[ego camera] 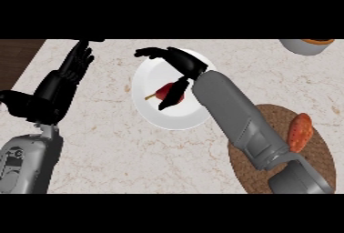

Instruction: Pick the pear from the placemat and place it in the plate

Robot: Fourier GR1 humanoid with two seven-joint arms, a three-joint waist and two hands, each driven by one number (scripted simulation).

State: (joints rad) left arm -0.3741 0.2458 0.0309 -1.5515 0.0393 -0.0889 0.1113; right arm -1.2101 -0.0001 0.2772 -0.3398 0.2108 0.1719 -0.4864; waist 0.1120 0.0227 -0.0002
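One pear (pixel 160 90) on plate (pixel 168 118) under right hand (pixel 187 63)

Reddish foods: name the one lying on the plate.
The dark red pear, on the white plate under the right hand; the orange elongated food lies on the brown placemat instead.

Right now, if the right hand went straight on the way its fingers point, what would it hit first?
Probably nothing: the right hand points up-left past the plate rim, over bare counter. The left hand sits close to that line; depth is unclear.
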